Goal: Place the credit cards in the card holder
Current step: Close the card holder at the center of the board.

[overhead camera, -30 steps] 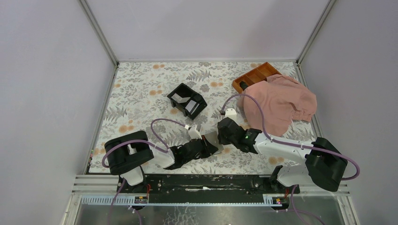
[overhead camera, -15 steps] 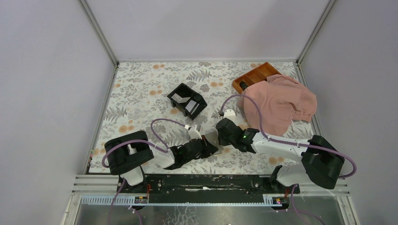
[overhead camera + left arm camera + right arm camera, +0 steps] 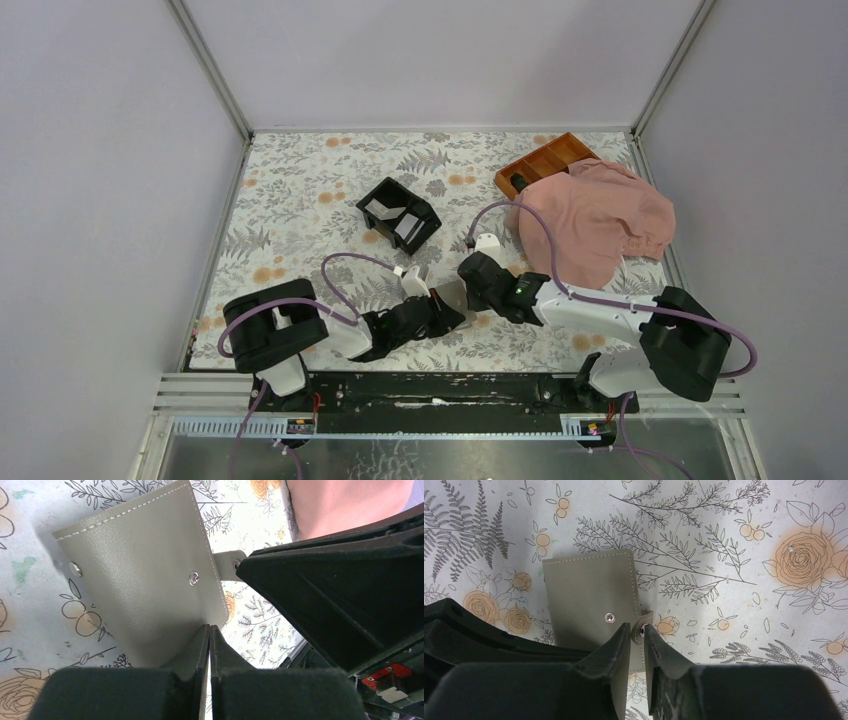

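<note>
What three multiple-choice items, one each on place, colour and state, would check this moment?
1. The pink cloth lies: A) over part of the orange-brown divided tray; B) bunched at the near left corner; C) spread flat at the centre.
2. The flat bifold card holder is: A) red; B) grey-taupe; C) blue.
3. The left end effector is: A) wide open; B) shut on the cloth; C) shut and pressing down on the card holder.
A: the cloth drapes one end of the tray. B: both wrist views show that colour. C: it presses down on the holder.
</note>
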